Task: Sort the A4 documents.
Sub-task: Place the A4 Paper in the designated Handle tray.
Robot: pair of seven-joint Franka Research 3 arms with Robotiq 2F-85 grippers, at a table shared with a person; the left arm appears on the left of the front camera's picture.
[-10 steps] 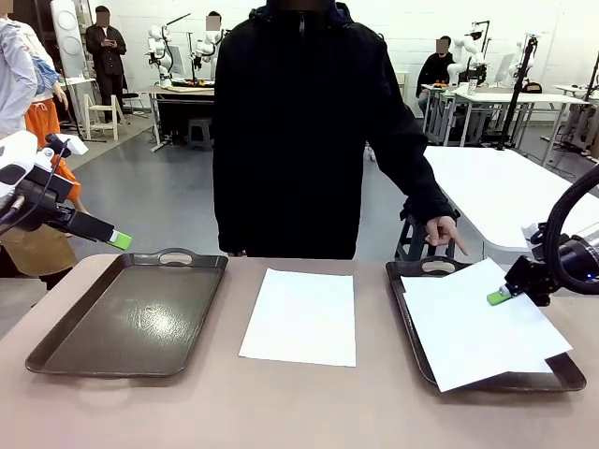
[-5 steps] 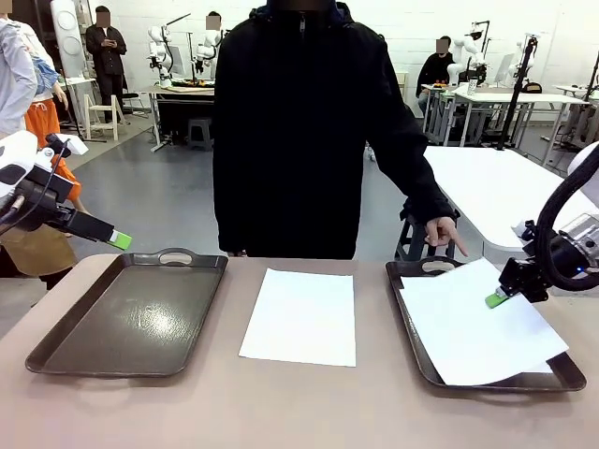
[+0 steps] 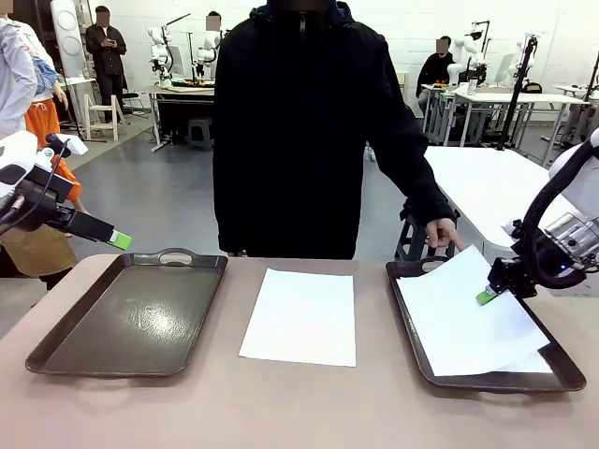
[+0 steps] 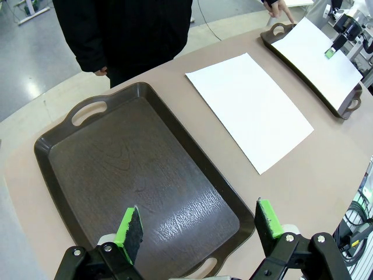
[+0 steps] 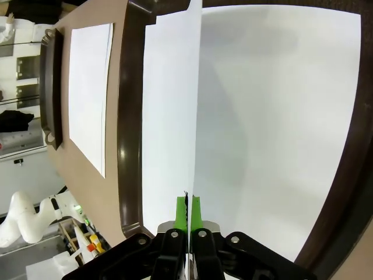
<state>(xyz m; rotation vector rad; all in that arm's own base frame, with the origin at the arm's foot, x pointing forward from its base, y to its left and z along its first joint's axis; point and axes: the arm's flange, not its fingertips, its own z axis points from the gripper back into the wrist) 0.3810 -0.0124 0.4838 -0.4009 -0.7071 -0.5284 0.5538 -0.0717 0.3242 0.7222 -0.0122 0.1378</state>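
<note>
Right gripper (image 3: 486, 296) pinches a white paper sheet (image 3: 463, 323) over the tray (image 3: 505, 382) at lower right; left gripper (image 4: 199, 221) is spread wide.

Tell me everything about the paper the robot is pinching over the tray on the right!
The pinched sheet is a thin, blank, white rectangular A4 document. The right tool, pads shut, grips its far-right edge and holds that side up, so the sheet tilts. Its lower part sags onto the dark brown tray, over another white sheet there. The person's hand is by its far corner; I cannot tell whether it touches.
</note>
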